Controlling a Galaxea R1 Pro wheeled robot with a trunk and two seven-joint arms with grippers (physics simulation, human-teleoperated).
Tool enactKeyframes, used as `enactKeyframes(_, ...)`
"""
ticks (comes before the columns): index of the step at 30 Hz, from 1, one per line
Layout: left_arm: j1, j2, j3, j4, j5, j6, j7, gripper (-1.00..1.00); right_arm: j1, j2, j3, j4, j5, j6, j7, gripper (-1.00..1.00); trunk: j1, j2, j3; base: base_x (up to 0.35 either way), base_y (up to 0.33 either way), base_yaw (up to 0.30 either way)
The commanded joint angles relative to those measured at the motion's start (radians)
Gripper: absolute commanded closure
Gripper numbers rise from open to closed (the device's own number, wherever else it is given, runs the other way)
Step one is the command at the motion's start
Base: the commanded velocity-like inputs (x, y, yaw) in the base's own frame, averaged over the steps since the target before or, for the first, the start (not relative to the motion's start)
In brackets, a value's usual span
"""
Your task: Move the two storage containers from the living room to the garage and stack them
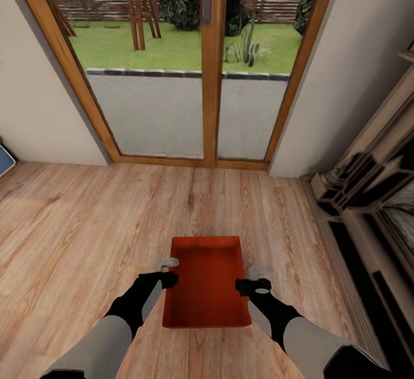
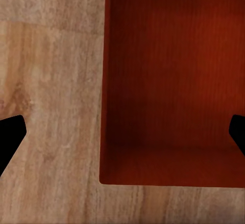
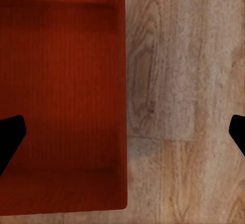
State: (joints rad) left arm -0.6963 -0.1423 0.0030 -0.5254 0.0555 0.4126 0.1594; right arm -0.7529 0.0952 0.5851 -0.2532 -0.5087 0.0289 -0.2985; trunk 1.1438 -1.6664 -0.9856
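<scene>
One orange-red open-top storage container point(image 1: 207, 281) lies on the light wood plank floor of the living room, straight in front of me. My left gripper point(image 1: 167, 263) hovers over its left long wall and my right gripper point(image 1: 260, 272) over its right long wall. In the left wrist view the container point(image 2: 173, 81) is empty, and the left gripper point(image 2: 122, 137) stands open with its black fingertips point(image 2: 10, 137) far apart, one on each side of the wall. The right gripper point(image 3: 122, 137) is likewise open across the opposite wall of the container point(image 3: 61, 81).
A wood-framed glass double door point(image 1: 210, 80) stands ahead, with a garden behind it. White walls point(image 1: 34, 108) flank it. A stone fireplace surround point(image 1: 368, 195) runs along the right. A blue object point(image 1: 4, 160) peeks in at the left edge. Bare plank floor point(image 1: 86, 224) lies to the left.
</scene>
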Motion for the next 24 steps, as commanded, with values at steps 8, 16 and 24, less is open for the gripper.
enactKeyframes(8, 0.0, -0.003, -0.031, -0.01, 0.007, 0.008, 0.004, -1.0, -0.001, 0.0, 0.009, -0.001, -0.007, 0.003, -0.007, -1.0, 0.031, -0.057, -0.026, 0.0, 0.0, 0.0)
enactKeyframes(16, 0.0, 0.0, -0.058, -0.012, 0.006, 0.006, 0.004, -1.0, -0.001, -0.001, 0.008, -0.001, -0.007, 0.003, -0.008, -1.0, 0.058, -0.106, -0.048, 0.0, 0.0, 0.0)
enactKeyframes(24, 0.0, 0.0, -0.057, -0.012, 0.007, 0.005, 0.005, -1.0, -0.001, -0.003, 0.008, -0.001, -0.008, 0.003, -0.008, -1.0, 0.077, -0.141, -0.063, 0.0, 0.0, 0.0)
